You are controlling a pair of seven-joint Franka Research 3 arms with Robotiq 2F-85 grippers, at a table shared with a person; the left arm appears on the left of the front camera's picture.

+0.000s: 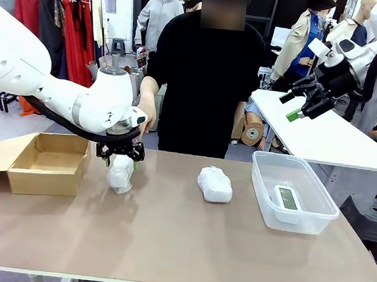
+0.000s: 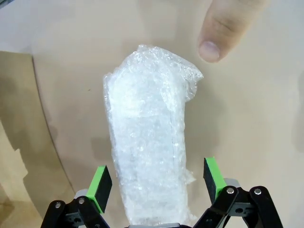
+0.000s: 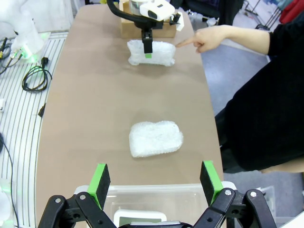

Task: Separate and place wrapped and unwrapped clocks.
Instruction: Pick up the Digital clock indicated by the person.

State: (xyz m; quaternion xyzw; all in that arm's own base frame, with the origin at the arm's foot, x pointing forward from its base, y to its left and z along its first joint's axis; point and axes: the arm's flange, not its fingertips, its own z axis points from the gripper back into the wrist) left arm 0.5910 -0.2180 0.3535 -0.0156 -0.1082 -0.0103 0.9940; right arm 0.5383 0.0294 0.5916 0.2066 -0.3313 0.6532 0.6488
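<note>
Front view: the cardboard box (image 1: 48, 162) sits at the frame's left-centre on the table (image 1: 166, 244). Just right of it lies wrapped clock 1 (image 1: 121, 173), with the left gripper (image 1: 119, 158) straddling it from above. Dead centre lies wrapped clock 2 (image 1: 214, 184). At the right stands the plastic tub (image 1: 259, 177), with the digital clock (image 1: 288, 198) lying inside.

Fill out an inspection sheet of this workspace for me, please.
Surface: brown table, no stains seen.
Job's things: left bundle and middle bundle lie on the table; bare clock lies in the clear tub.
Clutter: open cardboard box at the table's left end.
Grippers: left gripper open, straddling the left bundle; right gripper open, raised.
Cables: black cables on the ribbed metal platform beside the table.
Surroundings: a person's hand points at the left bundle; clothes rack behind.
</note>
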